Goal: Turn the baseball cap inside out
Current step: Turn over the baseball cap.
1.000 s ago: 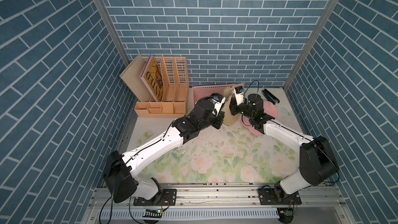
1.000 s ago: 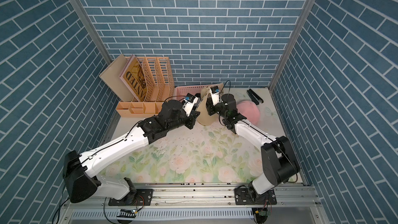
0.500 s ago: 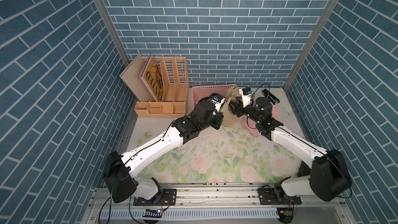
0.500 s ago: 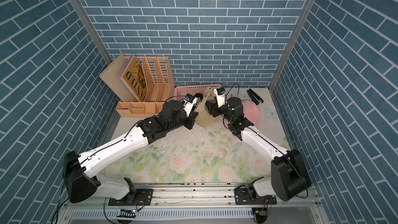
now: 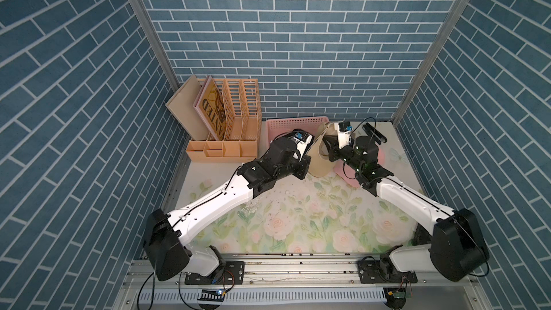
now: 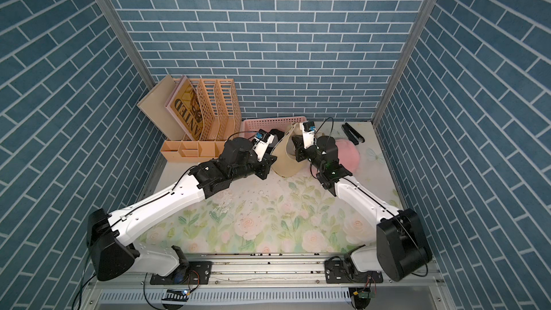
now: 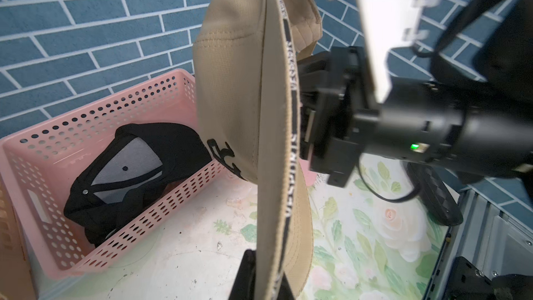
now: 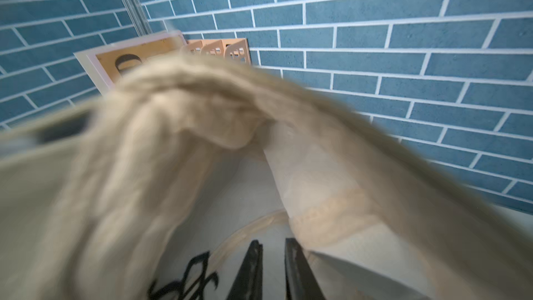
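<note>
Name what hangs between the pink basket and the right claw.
The tan cap, clearest in the left wrist view.

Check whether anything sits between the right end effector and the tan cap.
Nothing visible does. The right end effector is pressed into the tan cap, whose fabric fills the right wrist view. The left end effector pinches its brim.

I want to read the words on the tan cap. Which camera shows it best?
The left wrist view: the cap hangs in the middle of it, sharp, with its black letters clear. In both top views the cap is small, partly hidden by the arms. The right wrist view shows only a blurry close-up.
</note>
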Controlling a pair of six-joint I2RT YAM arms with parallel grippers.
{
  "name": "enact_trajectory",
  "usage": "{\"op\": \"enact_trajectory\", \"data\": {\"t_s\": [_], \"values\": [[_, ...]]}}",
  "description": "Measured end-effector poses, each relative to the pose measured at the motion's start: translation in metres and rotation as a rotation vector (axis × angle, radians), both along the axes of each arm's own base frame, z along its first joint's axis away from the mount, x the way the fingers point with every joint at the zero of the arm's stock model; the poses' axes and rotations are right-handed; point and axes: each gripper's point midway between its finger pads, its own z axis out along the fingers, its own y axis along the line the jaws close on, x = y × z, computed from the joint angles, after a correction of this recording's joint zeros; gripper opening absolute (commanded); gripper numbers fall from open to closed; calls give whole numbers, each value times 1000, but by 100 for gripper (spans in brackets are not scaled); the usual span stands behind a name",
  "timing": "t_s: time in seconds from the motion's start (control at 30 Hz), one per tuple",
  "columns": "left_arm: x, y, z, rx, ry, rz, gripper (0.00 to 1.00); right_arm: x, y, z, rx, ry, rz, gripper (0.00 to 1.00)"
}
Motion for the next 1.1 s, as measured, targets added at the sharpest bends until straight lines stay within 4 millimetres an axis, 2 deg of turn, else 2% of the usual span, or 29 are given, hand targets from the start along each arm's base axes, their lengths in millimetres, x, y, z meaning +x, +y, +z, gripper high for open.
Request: {"op": "enact_trajectory", "data": {"t_s": [0.07,0.13,0.3,0.37,0.47,0.6,0.73,0.8,0.93,1.1], "values": [[-4,-3,0,-2,4,-14,0,16,1,-1,15,5,-26,15],[-8,-7,0,-4,8,-24,0,30,-6,4,59,-1,-65,15],[-15,-10,-2,-16,18,-38,0,64,-49,36,199,-46,-216,16],[-15,-10,0,-31,14,-34,0,78,-58,52,239,-60,-256,22],[-10,-9,8,-62,-8,-10,0,90,-56,67,274,-51,-267,38],[-8,-2,14,-77,-20,32,0,89,-46,58,272,-6,-242,50],[-2,6,11,-61,-23,78,0,78,-39,29,229,92,-213,54],[2,9,11,-59,-27,97,0,68,-38,16,189,142,-205,51],[8,13,12,-46,-37,116,0,42,-40,2,120,201,-179,24],[9,8,15,-23,-47,89,0,14,-41,-1,83,196,-117,3]]}}
